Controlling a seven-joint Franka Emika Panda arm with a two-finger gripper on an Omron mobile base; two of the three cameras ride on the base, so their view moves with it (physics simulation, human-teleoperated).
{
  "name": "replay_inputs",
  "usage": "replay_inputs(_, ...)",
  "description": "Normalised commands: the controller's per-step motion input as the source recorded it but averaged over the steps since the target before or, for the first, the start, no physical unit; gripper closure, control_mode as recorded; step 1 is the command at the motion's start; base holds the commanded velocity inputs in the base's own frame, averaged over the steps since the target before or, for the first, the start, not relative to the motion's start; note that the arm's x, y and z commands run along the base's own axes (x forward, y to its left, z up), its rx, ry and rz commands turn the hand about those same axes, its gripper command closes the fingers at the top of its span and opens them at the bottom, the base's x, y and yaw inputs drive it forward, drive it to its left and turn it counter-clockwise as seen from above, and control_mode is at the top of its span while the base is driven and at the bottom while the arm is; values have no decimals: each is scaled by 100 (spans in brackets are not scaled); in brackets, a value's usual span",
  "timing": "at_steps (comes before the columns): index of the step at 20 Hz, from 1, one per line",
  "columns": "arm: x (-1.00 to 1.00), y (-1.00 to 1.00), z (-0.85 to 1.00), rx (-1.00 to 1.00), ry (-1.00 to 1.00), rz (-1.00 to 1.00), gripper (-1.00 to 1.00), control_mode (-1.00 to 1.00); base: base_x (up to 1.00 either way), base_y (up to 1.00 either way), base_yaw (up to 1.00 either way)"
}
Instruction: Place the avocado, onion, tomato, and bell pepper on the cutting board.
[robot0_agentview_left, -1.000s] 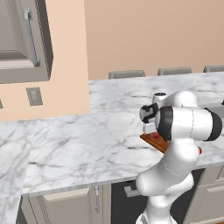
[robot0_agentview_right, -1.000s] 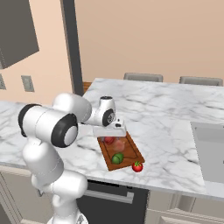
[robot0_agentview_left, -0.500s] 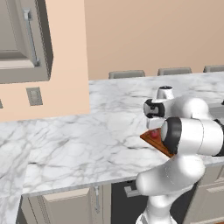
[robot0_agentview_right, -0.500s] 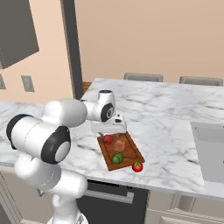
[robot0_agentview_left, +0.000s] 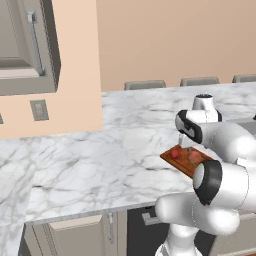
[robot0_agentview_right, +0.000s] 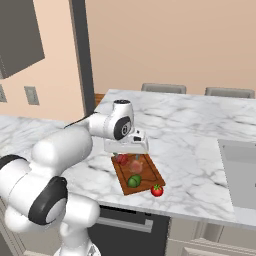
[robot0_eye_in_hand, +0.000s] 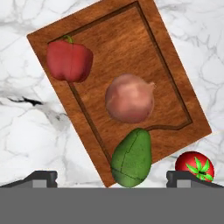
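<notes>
Veined marble counter (robot0_eye_in_hand: 26, 131), grooved wooden cutting board (robot0_eye_in_hand: 170, 87)

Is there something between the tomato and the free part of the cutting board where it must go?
Nothing visible blocks it. The tomato lies on the marble just off a corner of the cutting board, and the wood beside that corner is bare. The avocado, onion and bell pepper lie further along the board.

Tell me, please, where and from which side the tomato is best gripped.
Grip the tomato across its round red body, below the green leafy top, coming straight down from above. It sits alone on the marble counter just off the cutting board corner, so open jaws probably fit on either side.
</notes>
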Motion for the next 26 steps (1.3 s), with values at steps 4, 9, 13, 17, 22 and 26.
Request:
replay_inputs(4,-43,-49,2,0,1,-12,-100,-100,0,0,0)
replay_inputs(9,-6,-54,0,0,7,-11,-100,-100,0,0,0)
replay_inputs(13,0,-52,0,0,7,-6,-100,-100,0,0,0)
replay_inputs(17,-10,-26,-12,0,4,-3,-100,-100,0,0,0)
replay_inputs(22,-14,-20,-28,0,5,-2,-100,-100,0,0,0)
replay_inputs(26,-3,-11,-25,0,3,0,-100,-100,0,0,0)
